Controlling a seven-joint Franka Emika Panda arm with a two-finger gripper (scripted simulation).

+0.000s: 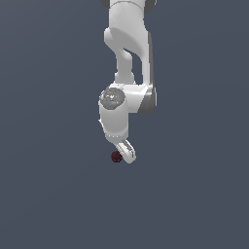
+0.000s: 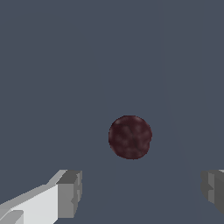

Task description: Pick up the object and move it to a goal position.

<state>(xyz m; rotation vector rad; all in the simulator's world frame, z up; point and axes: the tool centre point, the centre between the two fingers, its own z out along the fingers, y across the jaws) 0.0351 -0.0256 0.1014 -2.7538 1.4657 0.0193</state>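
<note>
— Fingers spread wide on that white gripper (image 2: 140,192), holding nothing; the small bumpy maroon ball (image 2: 130,137) sits just beyond its tips.

— Risky, I'd say: close before it's between them and a pad nudges the ball away.

- The backdrop (image 1: 44,194) in the exterior view is one flat slate blue-grey field that fills the frame from edge to edge.
- No seam or horizon shows in it, so floor and wall cannot be told apart.
- Its tone is nearly even; the upper right of the frame looks a touch darker, the lower part a touch lighter.
- The light is soft and diffuse, with no sharp shadow on the surface.
- In the wrist view the same blue-grey surface (image 2: 52,65) fills the frame, plain and without texture.
- A faint paler band runs down the right half of that frame.
</note>
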